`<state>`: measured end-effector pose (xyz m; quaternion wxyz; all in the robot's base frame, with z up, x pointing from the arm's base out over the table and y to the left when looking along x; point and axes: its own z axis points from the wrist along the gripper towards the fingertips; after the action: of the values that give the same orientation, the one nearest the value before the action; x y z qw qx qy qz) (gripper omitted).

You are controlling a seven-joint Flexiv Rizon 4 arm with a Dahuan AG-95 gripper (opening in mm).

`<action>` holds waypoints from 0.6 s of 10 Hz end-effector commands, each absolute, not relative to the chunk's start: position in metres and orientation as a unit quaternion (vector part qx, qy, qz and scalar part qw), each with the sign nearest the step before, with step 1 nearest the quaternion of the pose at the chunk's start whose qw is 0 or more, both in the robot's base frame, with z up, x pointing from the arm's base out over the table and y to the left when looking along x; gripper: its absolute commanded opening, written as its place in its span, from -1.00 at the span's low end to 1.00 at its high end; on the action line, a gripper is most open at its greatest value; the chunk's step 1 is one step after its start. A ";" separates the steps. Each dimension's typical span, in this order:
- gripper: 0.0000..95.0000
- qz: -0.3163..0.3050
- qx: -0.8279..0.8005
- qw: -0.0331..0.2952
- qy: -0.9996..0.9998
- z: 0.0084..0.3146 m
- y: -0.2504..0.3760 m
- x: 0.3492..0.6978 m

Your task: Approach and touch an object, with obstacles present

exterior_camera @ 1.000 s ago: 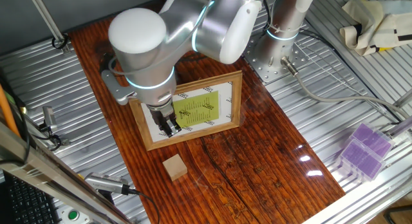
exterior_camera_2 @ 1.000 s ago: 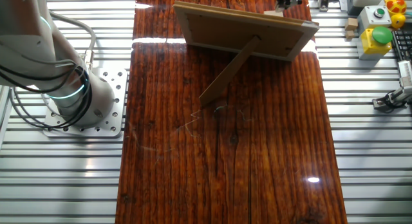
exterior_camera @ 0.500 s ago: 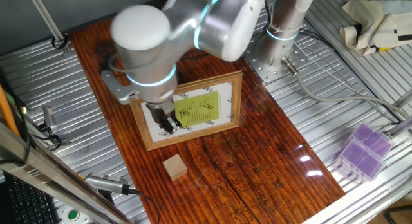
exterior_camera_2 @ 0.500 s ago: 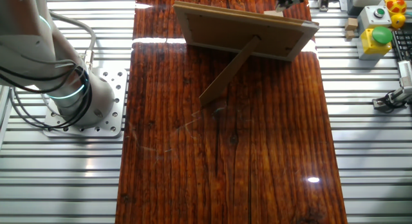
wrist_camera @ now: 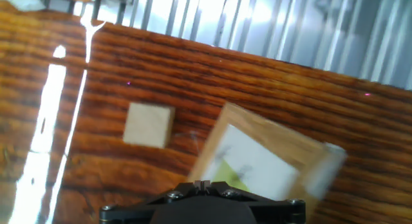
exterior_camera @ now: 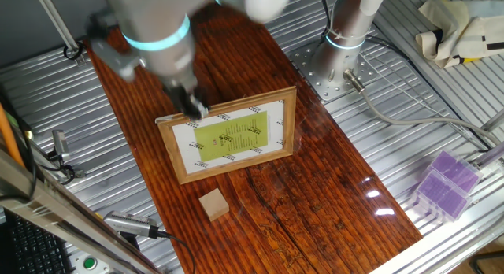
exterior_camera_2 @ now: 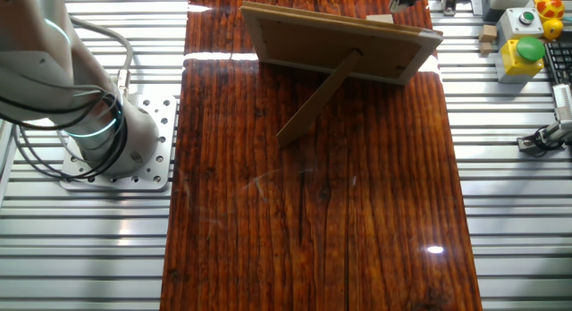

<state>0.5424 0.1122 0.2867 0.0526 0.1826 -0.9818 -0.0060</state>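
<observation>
Dark wooden table (exterior_camera: 315,195) flanked by ribbed metal surfaces on both long sides. Arm (exterior_camera: 150,26) blurred, over the far left part of the table. Picture frame (exterior_camera: 228,136) propped mid-table on its rear strut, white mat and yellow-green sheet facing the near edge; only its back and strut visible from the other fixed view (exterior_camera_2: 340,45). Gripper (exterior_camera: 187,102) above the frame's upper left corner, well clear of the tabletop; fingers together. Small wooden cube (exterior_camera: 213,205) flat on the table near the near edge, in front of the frame's lower left corner, untouched; in hand view cube (wrist_camera: 149,125) just beside the frame (wrist_camera: 270,159). Purple ridged box (exterior_camera: 445,183) off the table's right edge.
</observation>
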 end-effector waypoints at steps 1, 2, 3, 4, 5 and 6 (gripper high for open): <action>-1.00 0.000 0.210 0.060 -0.976 0.293 0.081 0.534; -1.00 0.001 0.217 0.061 -0.974 0.289 0.072 0.533; -1.00 -0.005 0.227 0.057 -0.972 0.273 0.054 0.534; -1.00 -0.010 0.228 0.054 -0.972 0.259 0.046 0.534; -1.00 -0.013 0.228 0.053 -0.972 0.251 0.041 0.533; -1.00 -0.015 0.228 0.052 -0.972 0.243 0.038 0.531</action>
<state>0.5296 0.0360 0.2417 0.0508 0.2295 -0.9718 -0.0171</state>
